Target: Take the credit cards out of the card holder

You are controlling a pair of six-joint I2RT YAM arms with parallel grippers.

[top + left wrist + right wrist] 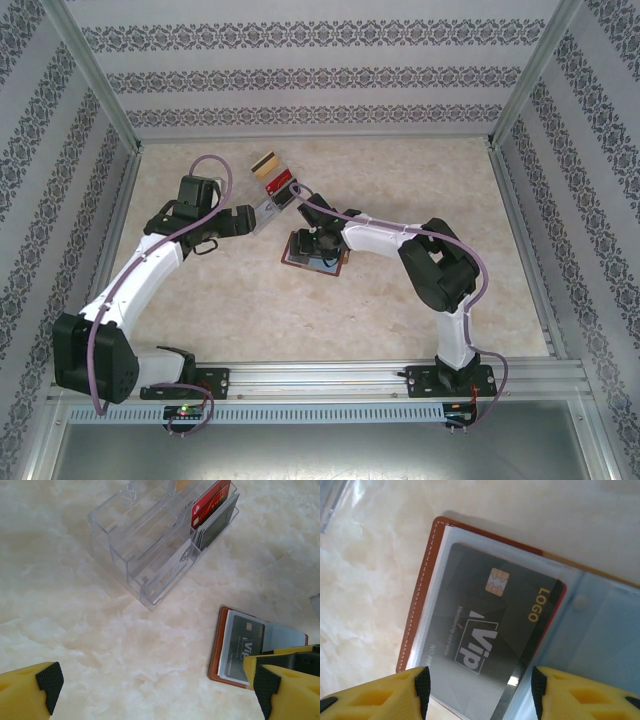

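Marble table: VIP card in card holder, cards in clear rack.

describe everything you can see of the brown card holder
The card holder lies open and flat on the marble-look table. Its cover looks like brown leather with pale stitching along the edge; inside are clear plastic sleeves. One holds a dark grey VIP card with a gold chip and the word LOGO. The right gripper hangs over one end, yellow fingers either side of the card; contact cannot be told.
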